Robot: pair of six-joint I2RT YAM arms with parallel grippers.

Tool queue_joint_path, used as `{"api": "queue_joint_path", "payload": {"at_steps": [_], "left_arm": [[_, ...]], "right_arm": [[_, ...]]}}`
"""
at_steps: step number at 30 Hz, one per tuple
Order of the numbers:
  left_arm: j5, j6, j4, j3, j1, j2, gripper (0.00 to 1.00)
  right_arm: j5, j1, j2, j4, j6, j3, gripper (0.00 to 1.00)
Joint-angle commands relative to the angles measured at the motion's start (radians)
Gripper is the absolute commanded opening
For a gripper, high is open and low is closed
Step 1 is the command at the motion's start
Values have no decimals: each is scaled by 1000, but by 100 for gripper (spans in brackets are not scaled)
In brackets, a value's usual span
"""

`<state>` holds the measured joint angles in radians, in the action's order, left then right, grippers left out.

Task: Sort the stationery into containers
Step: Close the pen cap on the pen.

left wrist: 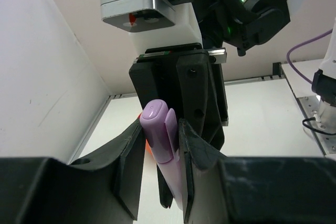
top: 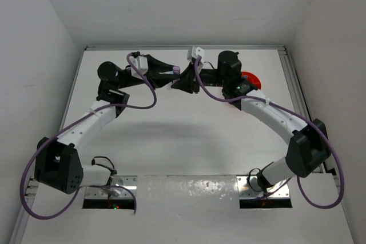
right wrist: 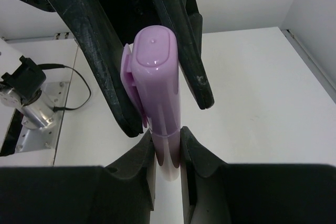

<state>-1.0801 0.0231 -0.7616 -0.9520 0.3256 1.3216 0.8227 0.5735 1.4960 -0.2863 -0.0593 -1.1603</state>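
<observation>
**Lilac pen held between both grippers, mid-air at the far centre of the table**

The pen [right wrist: 156,77] runs crosswise between the two grippers. Its capped, clipped end sits in the left gripper [left wrist: 160,129] and its body in the right gripper [right wrist: 168,139]. The right jaws are clamped on the barrel. The left jaws press both sides of the cap and look clamped too, though a sliver of orange shows beside one finger. The tub [top: 253,78] lies to the right, just beyond the right arm, so that arm is nearer. The arm covers most of the tub and hides its compartments. The pen's far end is hidden, and no other stationery can be made out.
</observation>
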Motion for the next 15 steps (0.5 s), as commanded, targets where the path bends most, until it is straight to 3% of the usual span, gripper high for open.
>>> {"api": "queue_joint_path", "payload": {"at_steps": [1, 7, 9, 10, 13, 15], "left_arm": [[-136, -72, 235, 76, -10, 57, 0], [-165, -68, 171, 93, -13, 36, 3], [-193, -58, 133, 99, -13, 27, 28], [-205, -57, 99, 101, -13, 18, 49], [-222, -34, 47, 104, -19, -1, 72], [-231, 17, 19, 105, -25, -12, 82]], "right_arm": [[43, 14, -88, -287, -27, -124, 0], [23, 14, -99, -237, 4, -99, 0], [12, 15, -106, -232, 7, -67, 0], [7, 16, -114, -222, 10, -56, 0], [-22, 16, -146, -199, 27, -13, 0], [-34, 9, -163, -182, 36, 4, 0]]}}
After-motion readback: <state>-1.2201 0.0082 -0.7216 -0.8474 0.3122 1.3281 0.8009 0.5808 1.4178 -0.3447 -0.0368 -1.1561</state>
